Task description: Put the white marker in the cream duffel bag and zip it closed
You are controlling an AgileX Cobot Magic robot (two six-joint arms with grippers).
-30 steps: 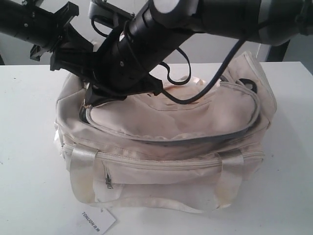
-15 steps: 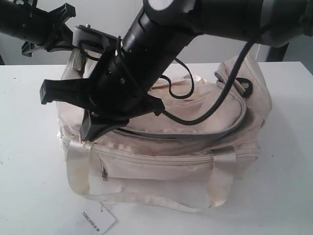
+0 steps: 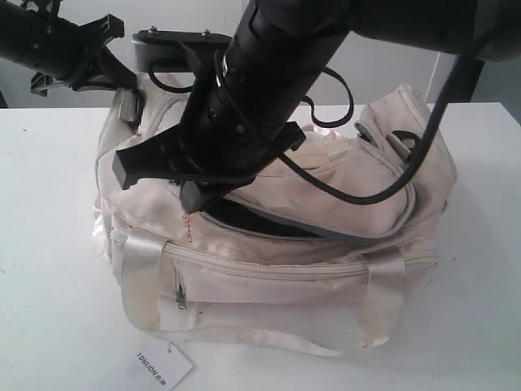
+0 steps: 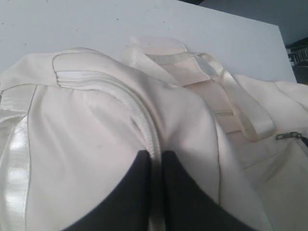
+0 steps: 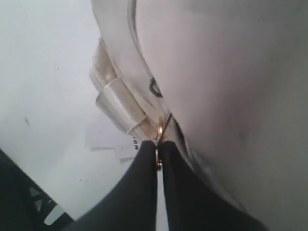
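The cream duffel bag lies on the white table, its curved top zipper partly open with a dark gap near the left front. My right gripper reaches across to the bag's left front. In the right wrist view the right gripper is shut on the small gold zipper pull. My left gripper holds up the bag's far left end. In the left wrist view the left gripper is shut on a piped seam of the bag. The white marker is hidden.
A white paper tag printed TONLION lies on the table in front of the bag. Satin strap handles hang over the front, beside a small front pocket zip. The right arm's black cable drapes over the bag's top.
My right gripper has moved round the bag's left end toward the front with the zipper pull. The left gripper has kept holding up the bag's left end, and the bag has shifted.
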